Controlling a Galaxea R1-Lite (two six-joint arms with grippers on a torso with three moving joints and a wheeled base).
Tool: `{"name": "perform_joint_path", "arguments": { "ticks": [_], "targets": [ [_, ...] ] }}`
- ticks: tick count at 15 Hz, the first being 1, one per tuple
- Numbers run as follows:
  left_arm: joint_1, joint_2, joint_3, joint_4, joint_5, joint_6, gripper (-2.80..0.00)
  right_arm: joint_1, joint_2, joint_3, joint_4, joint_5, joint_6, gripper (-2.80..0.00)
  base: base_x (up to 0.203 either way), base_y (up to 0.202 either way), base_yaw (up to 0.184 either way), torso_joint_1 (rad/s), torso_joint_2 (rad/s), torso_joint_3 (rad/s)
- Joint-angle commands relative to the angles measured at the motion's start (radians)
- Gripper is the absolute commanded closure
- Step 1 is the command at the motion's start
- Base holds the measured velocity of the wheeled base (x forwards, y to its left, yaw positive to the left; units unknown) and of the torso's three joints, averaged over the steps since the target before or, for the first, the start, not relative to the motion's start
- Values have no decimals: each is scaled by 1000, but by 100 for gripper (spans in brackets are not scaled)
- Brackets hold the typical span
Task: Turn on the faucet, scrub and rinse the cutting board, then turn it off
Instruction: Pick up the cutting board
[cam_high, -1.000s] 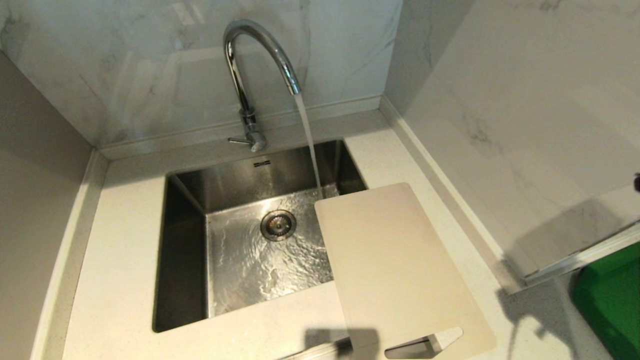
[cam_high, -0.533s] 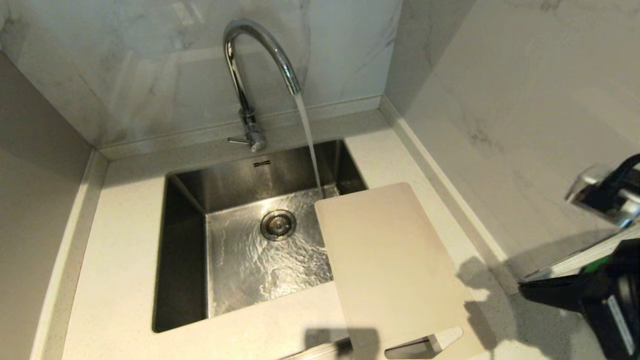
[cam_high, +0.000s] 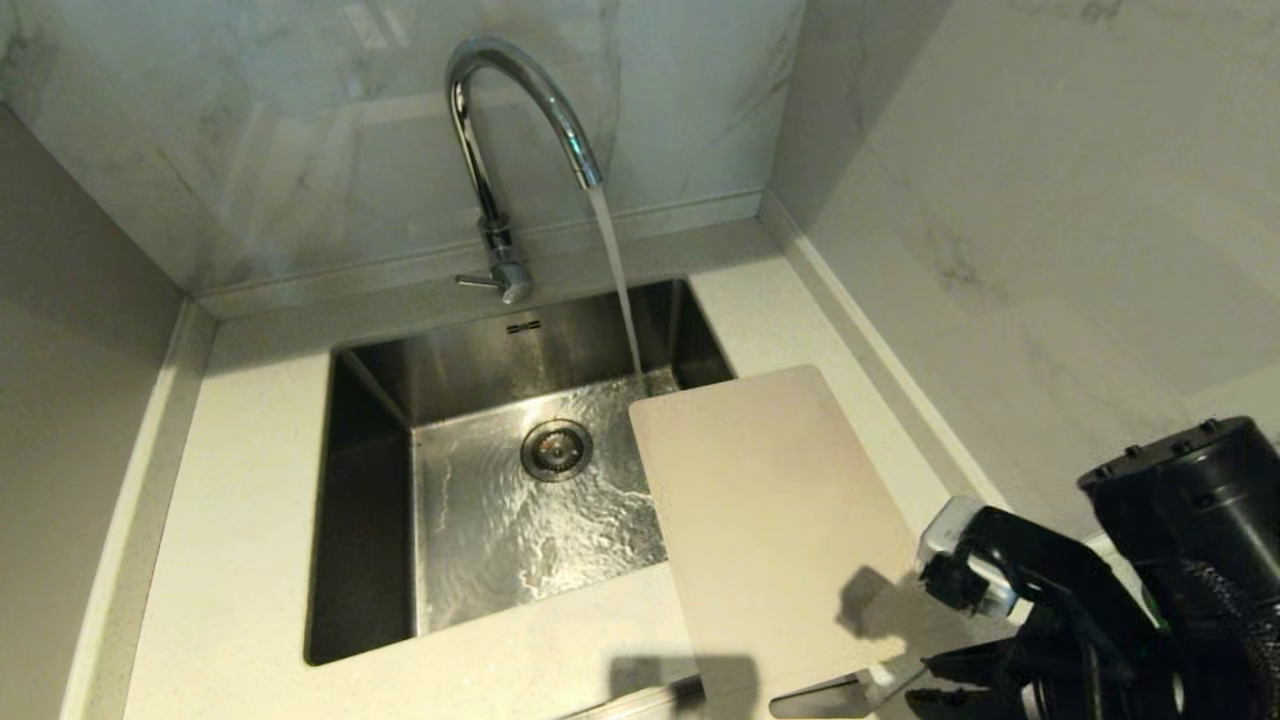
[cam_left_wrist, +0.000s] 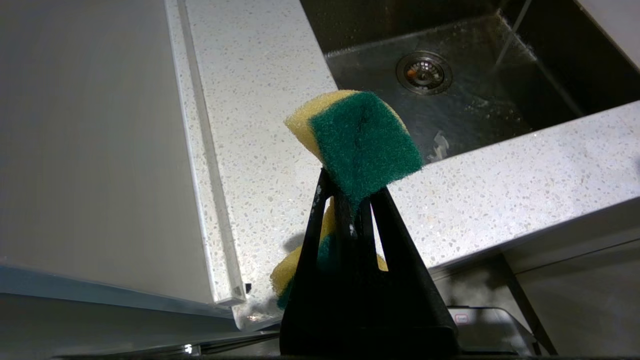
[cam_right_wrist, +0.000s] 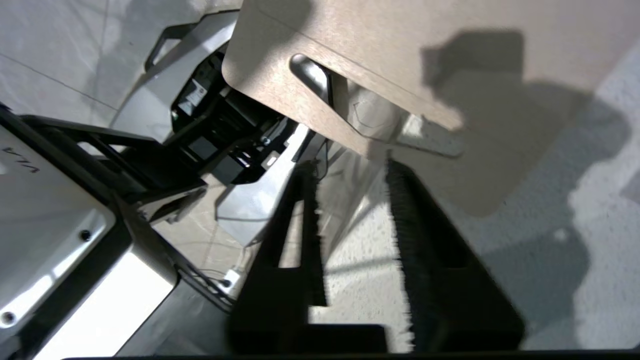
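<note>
On the speckled surface water runs from the faucet, and the right hand, now spread, has arrived beside the cutting board's near end, probably to grasp it.

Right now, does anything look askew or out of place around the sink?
Yes: the cutting board lies skewed, its far corner jutting over the sink and its handle-slot end hanging past the counter's front edge. The faucet runs, but its stream lands beside the board, not on it.
</note>
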Motion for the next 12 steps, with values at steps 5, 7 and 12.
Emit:
{"name": "perform_joint_path", "arguments": {
  "ticks": [5,7,12],
  "targets": [
    [0,-1,2,0,0,0,0,108,92,56,-16,-58,-57,-280,0,0,0,0,0,0],
    [0,-2,2,0,0,0,0,117,93,114,-65,-60,-179,-280,0,0,0,0,0,0],
    [0,-2,2,0,0,0,0,137,152,173,-243,-98,-290,-280,0,0,0,0,0,0]
  ]
}}
